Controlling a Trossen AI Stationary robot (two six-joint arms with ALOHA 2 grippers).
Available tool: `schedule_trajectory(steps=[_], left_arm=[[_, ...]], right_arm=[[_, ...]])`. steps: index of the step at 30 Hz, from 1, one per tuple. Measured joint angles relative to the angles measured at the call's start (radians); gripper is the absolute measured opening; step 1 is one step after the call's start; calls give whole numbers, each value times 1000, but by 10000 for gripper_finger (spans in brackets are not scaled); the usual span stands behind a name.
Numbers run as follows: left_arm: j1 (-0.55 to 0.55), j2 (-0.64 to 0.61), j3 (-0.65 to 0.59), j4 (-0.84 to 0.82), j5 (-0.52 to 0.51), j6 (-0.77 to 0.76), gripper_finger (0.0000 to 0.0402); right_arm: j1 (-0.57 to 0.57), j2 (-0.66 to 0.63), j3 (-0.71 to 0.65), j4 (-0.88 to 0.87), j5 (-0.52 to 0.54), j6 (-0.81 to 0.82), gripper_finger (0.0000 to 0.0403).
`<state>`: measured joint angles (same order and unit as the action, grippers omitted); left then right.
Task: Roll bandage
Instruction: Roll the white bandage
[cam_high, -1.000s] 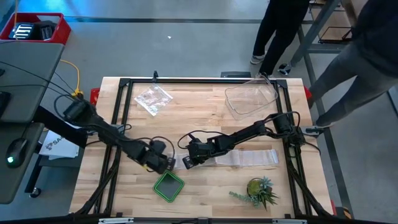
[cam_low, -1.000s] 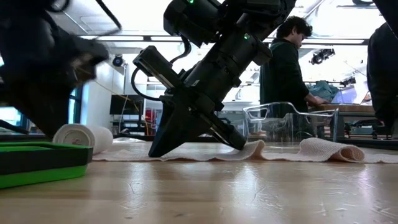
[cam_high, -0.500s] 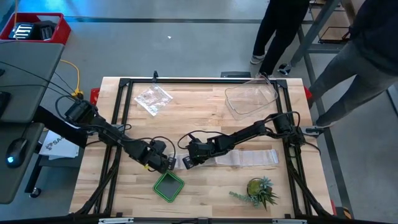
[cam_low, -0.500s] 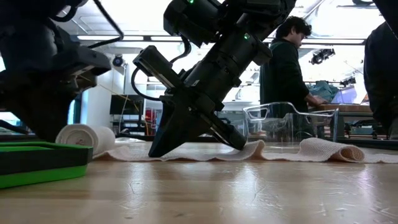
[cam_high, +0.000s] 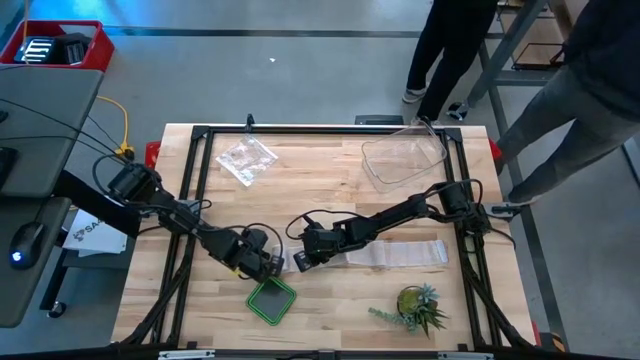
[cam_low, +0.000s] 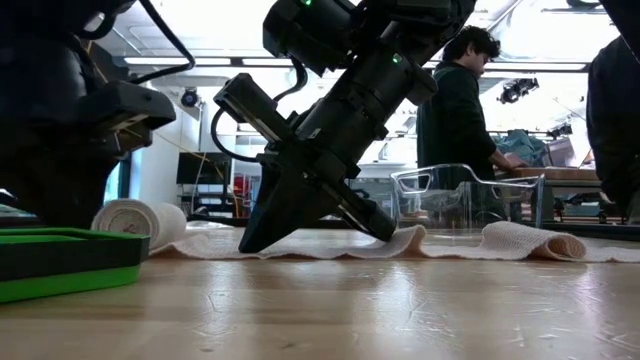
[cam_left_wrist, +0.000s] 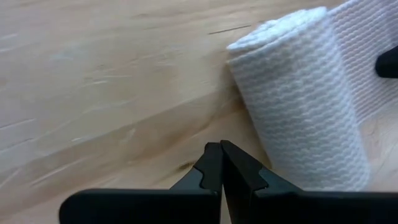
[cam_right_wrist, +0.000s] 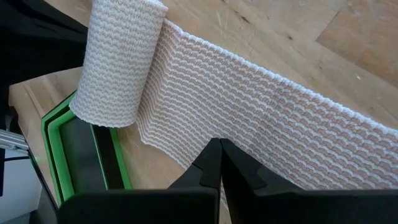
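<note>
Lying partly rolled, the white woven bandage (cam_right_wrist: 205, 93) trails a flat strip.

light: bright, even | low view: backlit, arms silhouetted | wrist views: sharp

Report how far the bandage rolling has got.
Done: one end of the bandage is wound into a small roll, seen in the right wrist view. In hand: the shut right pincer presses on the flat strip beside the roll, with the shut left pincer next to it. Left: a long strip still lies unrolled across the table.
</note>
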<state>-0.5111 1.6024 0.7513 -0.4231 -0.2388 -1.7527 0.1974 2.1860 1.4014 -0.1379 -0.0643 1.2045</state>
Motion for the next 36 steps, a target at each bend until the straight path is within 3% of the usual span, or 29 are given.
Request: schedule_trajectory(steps=[28, 36], left_arm=[[8, -43, -2, 90, -95, 23, 0], [-1, -110, -2, -77, -93, 19, 0]], right_arm=[[0, 0, 0, 0, 0, 0, 0], [0, 0, 0, 0, 0, 0, 0]])
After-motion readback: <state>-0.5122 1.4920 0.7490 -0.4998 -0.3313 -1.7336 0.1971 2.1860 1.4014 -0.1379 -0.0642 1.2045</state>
